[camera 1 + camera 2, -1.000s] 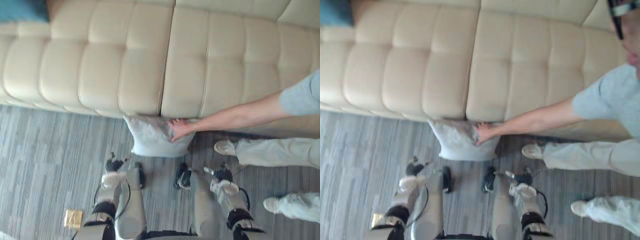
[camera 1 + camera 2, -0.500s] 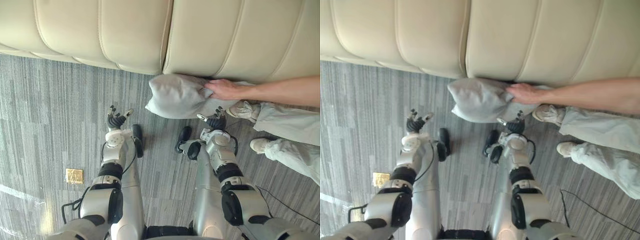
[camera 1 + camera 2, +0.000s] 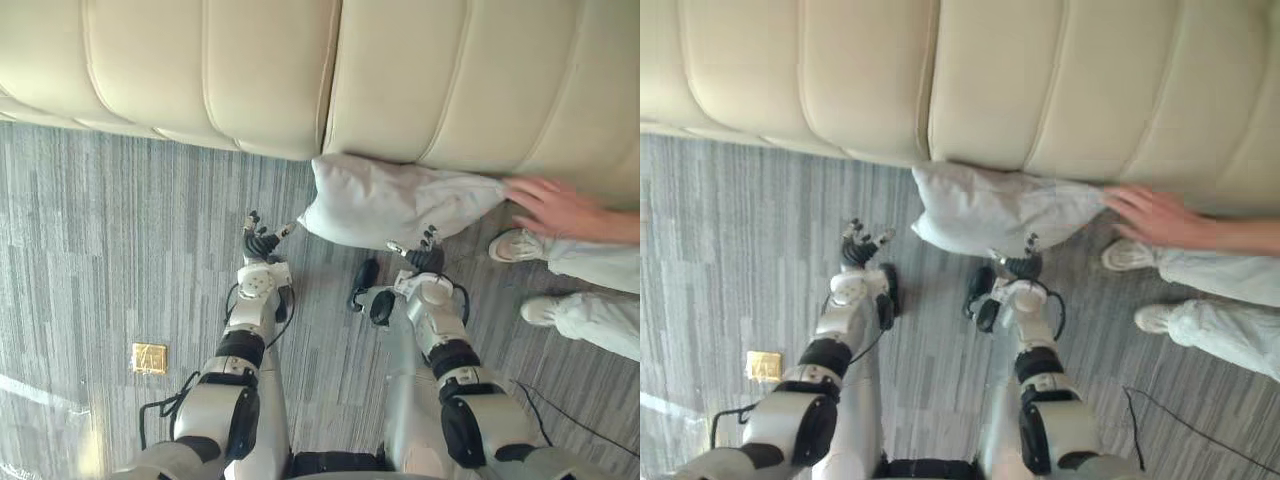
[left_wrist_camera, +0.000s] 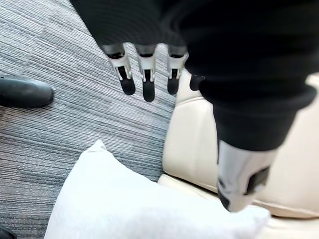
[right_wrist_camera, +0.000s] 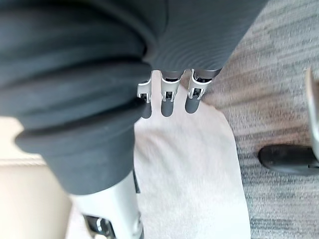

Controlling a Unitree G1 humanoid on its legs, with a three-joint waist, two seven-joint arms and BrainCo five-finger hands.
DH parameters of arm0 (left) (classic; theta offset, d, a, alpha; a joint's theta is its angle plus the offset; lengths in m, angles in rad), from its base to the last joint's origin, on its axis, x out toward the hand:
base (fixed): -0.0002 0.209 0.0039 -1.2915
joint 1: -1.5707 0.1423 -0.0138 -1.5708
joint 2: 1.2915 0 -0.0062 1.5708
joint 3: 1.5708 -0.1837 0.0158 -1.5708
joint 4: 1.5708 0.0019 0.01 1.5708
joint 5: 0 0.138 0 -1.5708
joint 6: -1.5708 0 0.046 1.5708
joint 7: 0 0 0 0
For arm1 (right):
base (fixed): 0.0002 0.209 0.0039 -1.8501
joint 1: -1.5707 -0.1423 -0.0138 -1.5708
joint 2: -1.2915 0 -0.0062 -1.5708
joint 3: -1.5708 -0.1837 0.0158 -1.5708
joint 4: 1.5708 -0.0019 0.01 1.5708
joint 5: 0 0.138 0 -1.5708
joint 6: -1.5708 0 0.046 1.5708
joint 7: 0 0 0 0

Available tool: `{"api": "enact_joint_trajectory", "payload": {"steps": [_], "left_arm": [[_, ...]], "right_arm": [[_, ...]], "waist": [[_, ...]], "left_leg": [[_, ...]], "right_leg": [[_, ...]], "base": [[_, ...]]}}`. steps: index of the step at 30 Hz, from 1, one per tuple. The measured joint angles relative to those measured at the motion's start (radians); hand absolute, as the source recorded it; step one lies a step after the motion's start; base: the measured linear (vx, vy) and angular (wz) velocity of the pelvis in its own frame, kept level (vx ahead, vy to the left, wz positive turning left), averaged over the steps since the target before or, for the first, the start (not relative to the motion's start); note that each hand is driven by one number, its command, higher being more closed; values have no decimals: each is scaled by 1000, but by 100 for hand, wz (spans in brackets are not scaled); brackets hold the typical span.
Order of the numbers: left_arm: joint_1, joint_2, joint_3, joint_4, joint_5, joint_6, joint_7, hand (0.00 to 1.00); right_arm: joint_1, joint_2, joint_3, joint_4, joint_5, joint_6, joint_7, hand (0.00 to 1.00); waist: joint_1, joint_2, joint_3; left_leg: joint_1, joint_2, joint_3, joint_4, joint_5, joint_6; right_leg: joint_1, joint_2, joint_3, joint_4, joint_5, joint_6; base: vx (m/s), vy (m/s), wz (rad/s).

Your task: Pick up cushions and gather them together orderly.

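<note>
A light grey cushion (image 3: pixel 390 205) lies on the floor against the front of the cream sofa (image 3: pixel 250 70). My left hand (image 3: pixel 262 243) is open with spread fingers, just left of the cushion's lower left corner and apart from it. My right hand (image 3: pixel 427 257) is open at the cushion's lower edge, its fingers (image 5: pixel 169 99) straight and reaching onto the cloth (image 5: pixel 194 169). In the left wrist view the straight fingers (image 4: pixel 144 82) hang over the carpet and the thumb reaches toward the cushion (image 4: pixel 124 204) without holding it. A person's hand (image 3: pixel 555 205) rests at the cushion's right tip.
The person's legs and pale shoes (image 3: pixel 515 245) stand on the grey striped carpet right of my right arm. A small yellow square plate (image 3: pixel 148 357) is set in the floor at the left. The sofa front runs across the far side.
The person's hand has slid from the cushion's top to its right tip, and the cushion now lies stretched out. My left hand has come closer to its left corner. The camera shifted slightly.
</note>
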Motion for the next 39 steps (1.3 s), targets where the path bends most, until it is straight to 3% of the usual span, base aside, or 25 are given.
{"api": "enact_joint_trajectory", "payload": {"steps": [9, 16, 17, 24, 32, 39], "left_arm": [[182, -1, 5, 10, 0, 1, -34, 0], [378, 1, 8, 81, 19, 3, -79, 0], [405, -1, 12, 98, 25, 4, -89, 0], [533, -26, 52, 191, 97, 12, -119, 0], [579, -48, 91, 244, 135, 23, -154, 0], [598, -48, 91, 244, 143, 24, -171, 0]], "right_arm": [[175, 3, 10, 1, -2, -3, 33, 0], [410, 41, 24, 6, -9, -2, 78, 0], [449, 45, 22, 21, -12, -2, 85, 0], [599, 78, -77, 90, -21, 6, 126, 0], [611, 76, -155, 162, -21, 7, 170, 0], [610, 75, -173, 179, -21, 17, 187, 0]], "waist": [[3, -2, -15], [3, -11, -160], [2, -12, -204], [0, -12, -364], [-4, 23, -461], [-6, 30, -472]], "left_leg": [[263, -10, 49, -141, 31, 1], [490, -18, 68, -314, 59, -18], [514, -18, 73, -336, 63, -23], [684, -5, 127, -484, 81, -30], [840, -14, 191, -609, 92, -33], [920, -23, 227, -666, 97, -34]], "right_leg": [[233, 11, 11, -118, 29, 6], [438, 35, 5, -264, 50, 13], [459, 36, -1, -287, 51, 14], [614, 70, 13, -445, 87, 35], [756, 96, 48, -604, 141, 60], [819, 105, 75, -664, 162, 70]], "base": [[-24, -15, -4], [82, -18, -5], [156, -20, -5], [130, 8, -13], [116, 49, -19], [54, 27, -12]]}}
